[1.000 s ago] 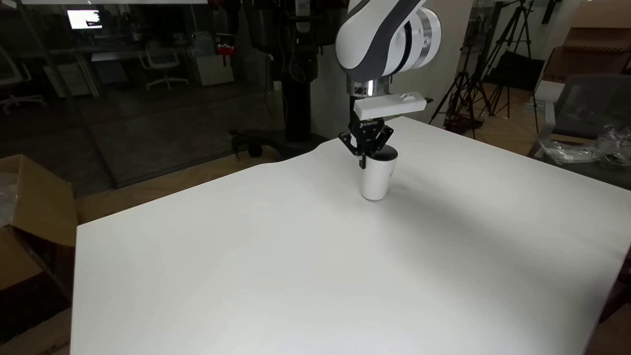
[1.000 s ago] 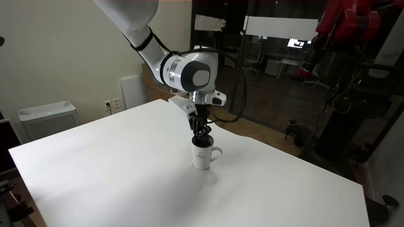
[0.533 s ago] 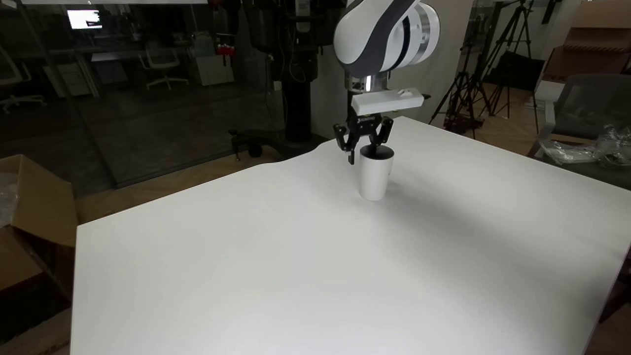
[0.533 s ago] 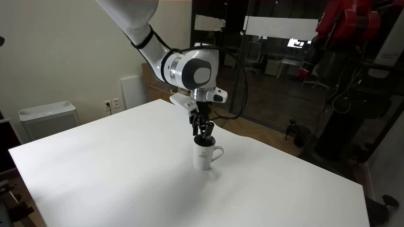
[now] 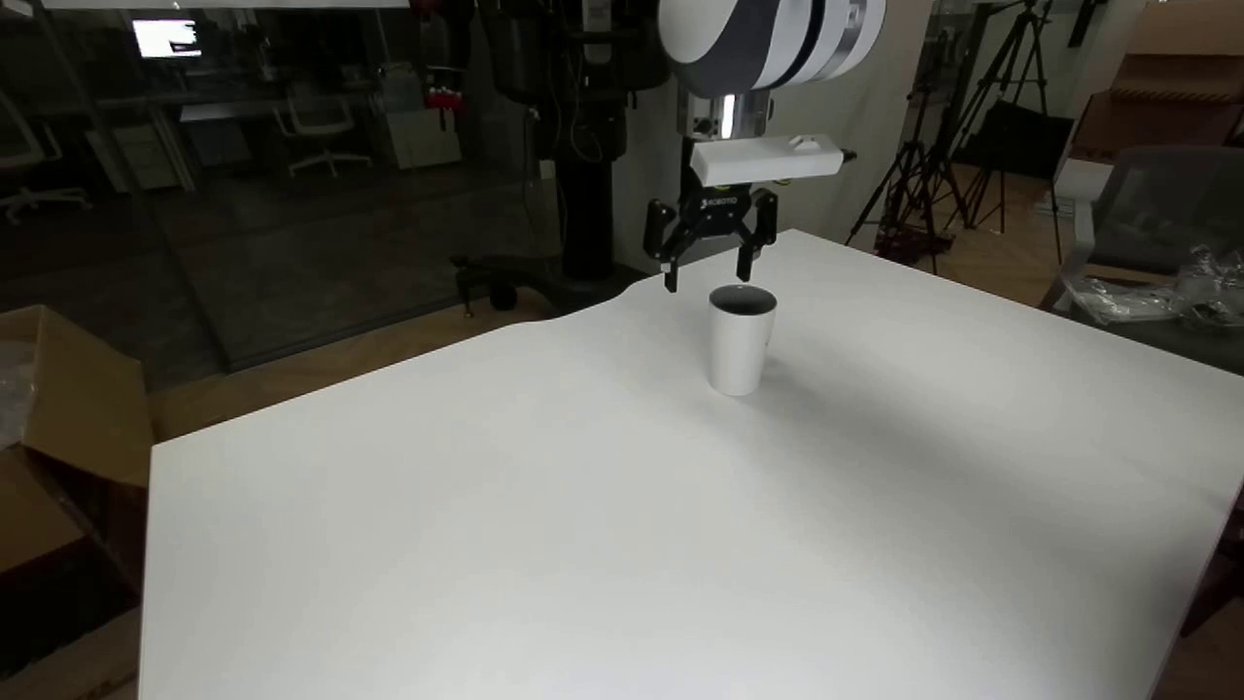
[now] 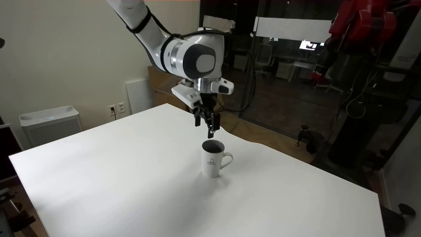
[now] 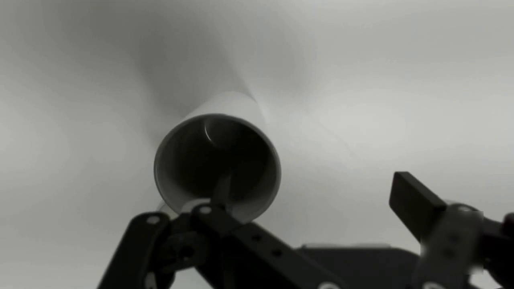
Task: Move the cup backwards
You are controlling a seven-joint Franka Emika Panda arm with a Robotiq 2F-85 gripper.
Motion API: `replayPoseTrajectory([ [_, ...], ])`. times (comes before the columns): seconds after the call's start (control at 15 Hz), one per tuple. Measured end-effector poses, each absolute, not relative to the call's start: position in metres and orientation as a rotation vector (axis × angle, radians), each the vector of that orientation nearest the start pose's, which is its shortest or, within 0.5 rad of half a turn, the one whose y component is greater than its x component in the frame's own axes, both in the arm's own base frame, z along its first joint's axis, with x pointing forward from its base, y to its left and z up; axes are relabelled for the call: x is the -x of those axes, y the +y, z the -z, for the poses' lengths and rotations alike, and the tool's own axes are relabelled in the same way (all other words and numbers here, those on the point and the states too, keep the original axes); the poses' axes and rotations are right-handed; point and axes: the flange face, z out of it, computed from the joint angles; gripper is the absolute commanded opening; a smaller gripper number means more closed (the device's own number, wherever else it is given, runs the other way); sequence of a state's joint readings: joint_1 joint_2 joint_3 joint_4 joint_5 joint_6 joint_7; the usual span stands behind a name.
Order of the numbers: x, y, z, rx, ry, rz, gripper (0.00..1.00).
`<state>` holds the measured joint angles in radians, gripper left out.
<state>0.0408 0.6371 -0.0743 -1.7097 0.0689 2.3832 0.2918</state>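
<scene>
The white cup (image 5: 741,345) stands upright on the table in both exterior views, dark inside. Its handle and a small printed mark show on the cup (image 6: 212,161) in an exterior view. My gripper (image 5: 708,282) is open just above the rim, apart from the cup, with nothing between its fingers. One finger hangs over the cup's mouth and the other is off to its side. From the wrist view I look down into the cup (image 7: 237,106), at the left of the open gripper (image 7: 314,186); the near finger covers part of the rim and most of the handle.
The cup rests on a large white table (image 5: 505,506), towards its far part in an exterior view. Beyond the table edges are a cardboard box (image 5: 92,399), a chair (image 5: 1166,209), an air purifier (image 6: 51,125) and a dark wheeled stand (image 6: 348,158).
My gripper has opened from its hold on the cup's wall and risen clear of the rim. The cup, slightly tilted a second ago, has settled upright on the table.
</scene>
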Motion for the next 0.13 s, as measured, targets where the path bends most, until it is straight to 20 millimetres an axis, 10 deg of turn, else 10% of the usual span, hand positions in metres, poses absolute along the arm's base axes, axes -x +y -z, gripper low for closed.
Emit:
replayPoseTrajectory([
  [0.13,-0.6775,-0.0177,-0.2227,3.083,0.559,0.055,1.00],
])
